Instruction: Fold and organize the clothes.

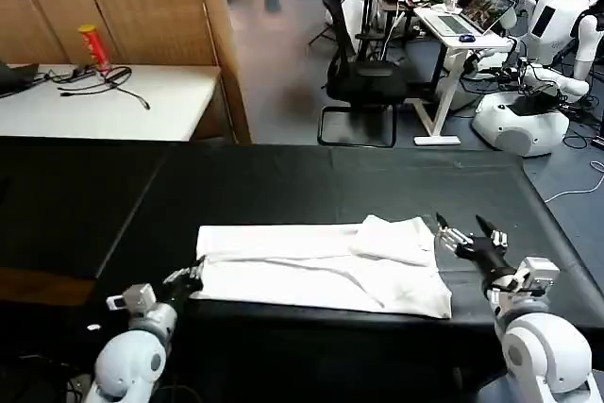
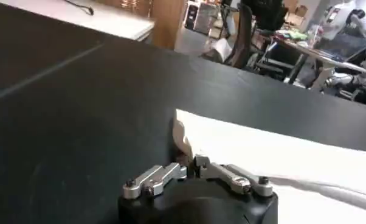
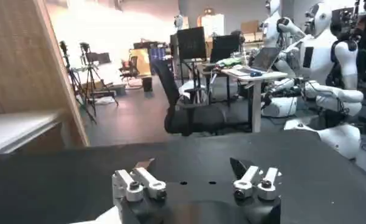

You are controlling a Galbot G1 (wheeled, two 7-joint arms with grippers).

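On my screen the T-shirt (image 1: 321,266) is plain white, no print showing on the side facing up; the desk (image 1: 283,186) under it is black; the left gripper (image 1: 186,280) is black with silver jaws, on a white arm; the right gripper (image 1: 464,236) reads the same, black and silver; beyond, I see a white table (image 1: 104,101) carrying a red and yellow can (image 1: 93,47).

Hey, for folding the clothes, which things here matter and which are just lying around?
Part of the job:
- white T-shirt, partly folded on the black table
- left tool, shut on the shirt's edge
- right tool, open beside the shirt

Just lying about:
- red can and cables on the white desk
- office chair
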